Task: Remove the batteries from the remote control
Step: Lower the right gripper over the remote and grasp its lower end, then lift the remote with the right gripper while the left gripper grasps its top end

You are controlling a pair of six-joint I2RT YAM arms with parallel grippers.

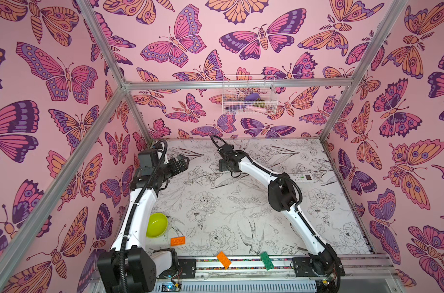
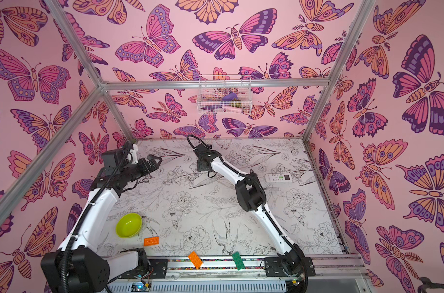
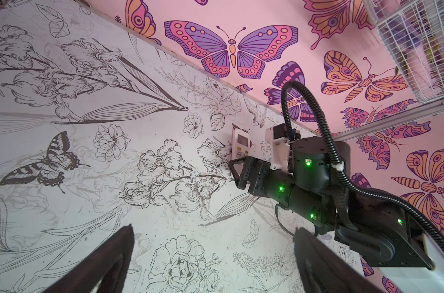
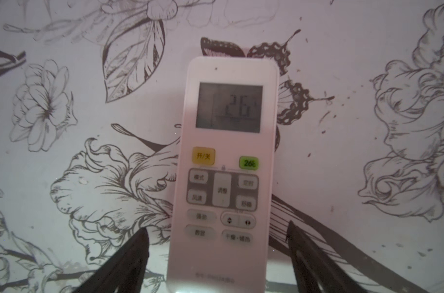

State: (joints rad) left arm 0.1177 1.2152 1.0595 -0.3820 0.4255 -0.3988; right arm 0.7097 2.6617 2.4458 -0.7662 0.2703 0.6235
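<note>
A white remote control (image 4: 223, 162) lies face up on the flower-print table, its screen reading 26. My right gripper (image 4: 217, 228) stands open over its lower end, one finger on each side with a gap to both. The left wrist view shows the same remote control (image 3: 242, 143) just behind the right gripper (image 3: 237, 173). In both top views the right gripper (image 1: 224, 166) (image 2: 203, 165) covers it. My left gripper (image 3: 216, 243) (image 1: 183, 162) hangs open and empty over bare table at the back left. The batteries are hidden.
A second white remote (image 1: 302, 176) (image 2: 278, 177) lies beyond my right elbow. A lime bowl (image 1: 157, 225) and an orange brick (image 1: 177, 241) sit front left. Another orange brick (image 1: 224, 260) and a green brick (image 1: 266, 261) rest on the front rail. A wire basket (image 1: 249, 97) hangs on the back wall.
</note>
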